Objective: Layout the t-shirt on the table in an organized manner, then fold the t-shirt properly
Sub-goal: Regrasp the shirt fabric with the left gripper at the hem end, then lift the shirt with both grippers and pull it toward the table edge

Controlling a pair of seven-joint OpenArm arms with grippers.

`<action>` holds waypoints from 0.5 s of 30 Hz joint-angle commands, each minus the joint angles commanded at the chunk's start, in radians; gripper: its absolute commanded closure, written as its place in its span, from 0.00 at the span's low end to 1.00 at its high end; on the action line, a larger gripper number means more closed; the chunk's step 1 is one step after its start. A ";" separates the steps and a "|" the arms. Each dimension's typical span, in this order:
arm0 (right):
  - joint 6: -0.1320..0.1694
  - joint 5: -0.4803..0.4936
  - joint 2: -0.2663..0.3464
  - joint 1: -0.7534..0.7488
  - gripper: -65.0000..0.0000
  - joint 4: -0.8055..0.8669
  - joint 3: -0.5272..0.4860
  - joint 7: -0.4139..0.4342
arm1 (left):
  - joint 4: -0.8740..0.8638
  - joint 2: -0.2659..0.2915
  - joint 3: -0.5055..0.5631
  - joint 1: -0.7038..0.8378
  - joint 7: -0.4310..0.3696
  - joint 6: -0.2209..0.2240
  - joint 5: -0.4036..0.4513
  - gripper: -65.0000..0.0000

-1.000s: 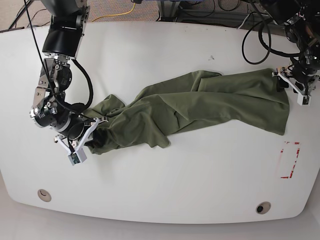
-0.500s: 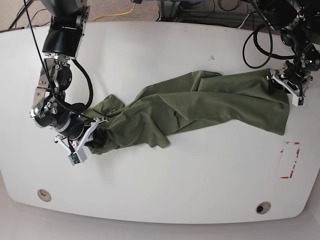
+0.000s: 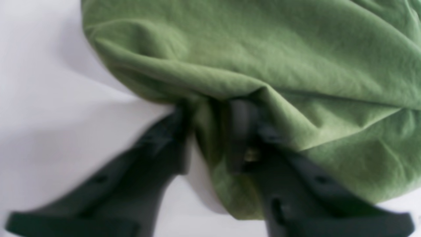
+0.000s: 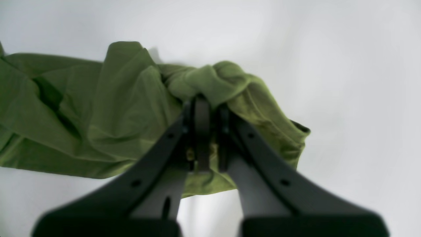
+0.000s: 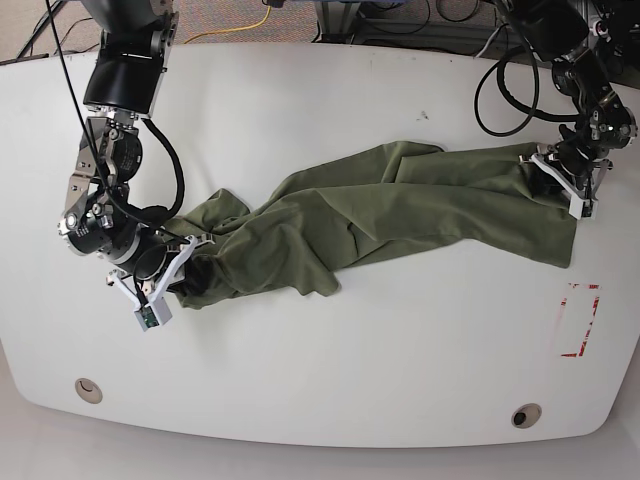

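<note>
The olive-green t-shirt [image 5: 400, 200] lies crumpled in a long band across the white table [image 5: 400, 350]. My right gripper [image 5: 187, 274] is at the shirt's left end. In the right wrist view this gripper [image 4: 205, 102] is shut on a bunched fold of the t-shirt [image 4: 115, 115]. My left gripper [image 5: 560, 175] sits at the shirt's right end. In the left wrist view this gripper [image 3: 210, 115] is open, its fingers astride an edge fold of the t-shirt [image 3: 263, 49]. The image there is blurred.
A red tape rectangle [image 5: 580, 320] marks the table at the right, below the shirt's end. Two round grommets [image 5: 88, 389] [image 5: 526, 414] sit near the front edge. Cables [image 5: 505, 90] hang by the far right arm.
My left gripper has moved left and slightly down from beside the shirt's right edge onto the edge fold. The right gripper keeps its hold and has barely moved.
</note>
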 joint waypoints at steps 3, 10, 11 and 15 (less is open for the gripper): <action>0.000 0.000 0.000 0.000 1.00 0.000 0.000 0.000 | 0.000 0.002 0.002 0.000 0.000 0.000 0.000 1.00; 0.000 0.000 0.000 0.000 1.00 0.000 0.000 0.000 | 0.069 0.002 0.000 0.000 0.000 0.000 0.000 1.00; 0.000 0.000 0.000 0.000 1.00 0.000 0.000 0.000 | 0.084 0.002 -0.002 0.000 0.002 0.000 0.000 1.00; 0.000 0.000 0.000 0.005 1.00 0.028 0.000 0.000 | 0.167 0.002 -0.002 -0.009 0.006 0.000 0.000 1.00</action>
